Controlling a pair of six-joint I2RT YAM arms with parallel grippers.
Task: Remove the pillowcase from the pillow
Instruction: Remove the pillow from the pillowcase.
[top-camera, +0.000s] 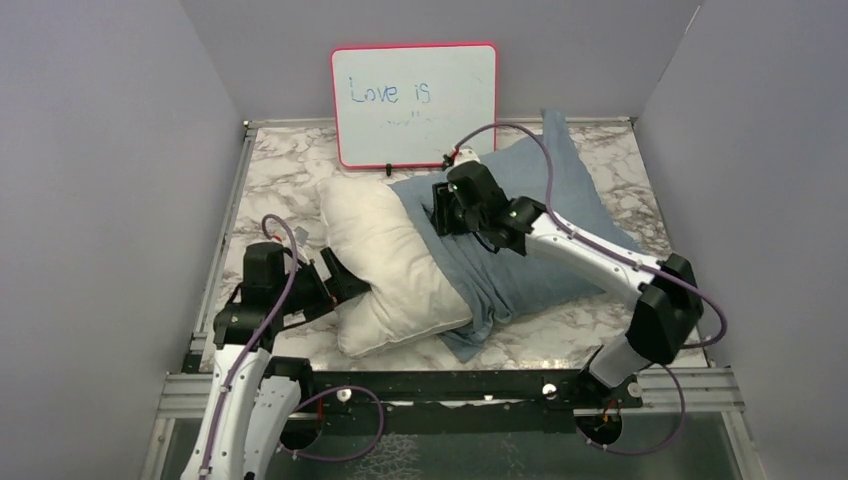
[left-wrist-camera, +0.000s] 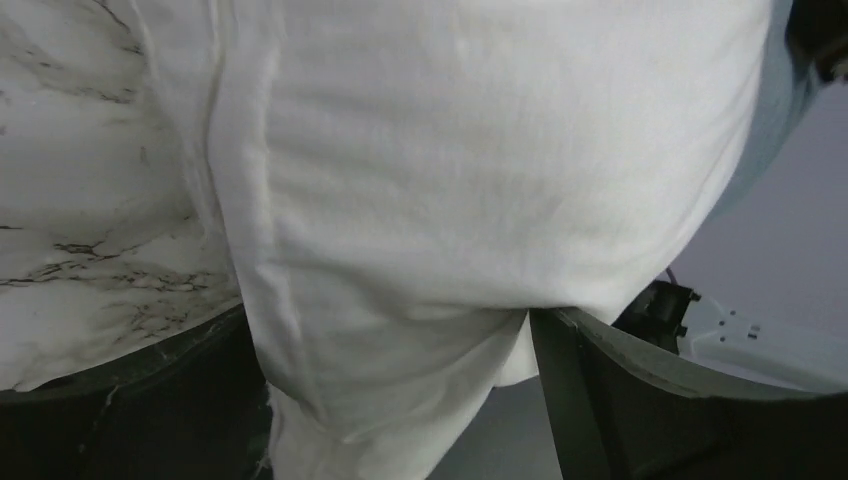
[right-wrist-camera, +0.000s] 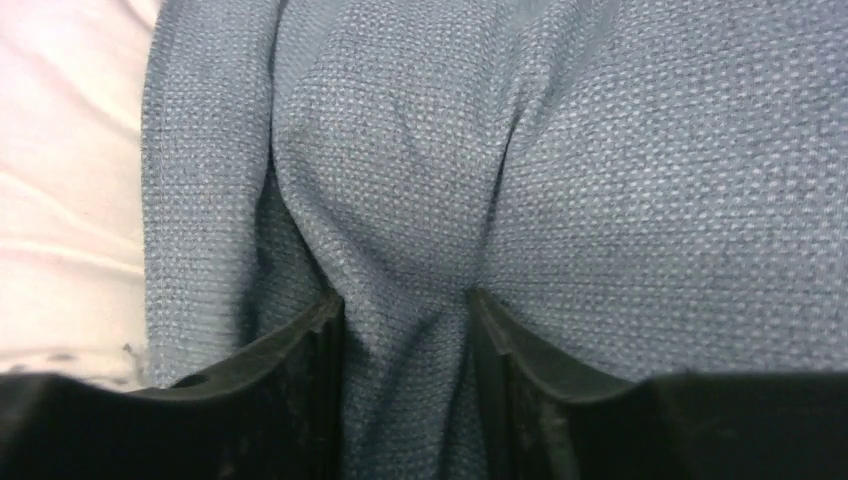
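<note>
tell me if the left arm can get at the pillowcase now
Probably not directly: the left gripper sits at the pillow's bare end, jaws wide, and that bare stretch lies between it and the pillowcase, which the right gripper pinches.

Counted: one white pillow (top-camera: 385, 270), one blue-grey pillowcase (top-camera: 545, 245), one red-framed whiteboard (top-camera: 414, 105), one marble surface (top-camera: 280, 165), two tools: left tool (top-camera: 347, 282), right tool (top-camera: 441, 217).

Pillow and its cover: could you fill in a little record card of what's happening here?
pillow: white, bare at the left arm's end, the rest inside the pillowcase
pillowcase: blue-grey, bunched across the pillow's middle
left gripper: open, jaws astride the pillow's bare edge
right gripper: pinching a fold of pillowcase
behind: red-framed whiteboard, upright
</note>
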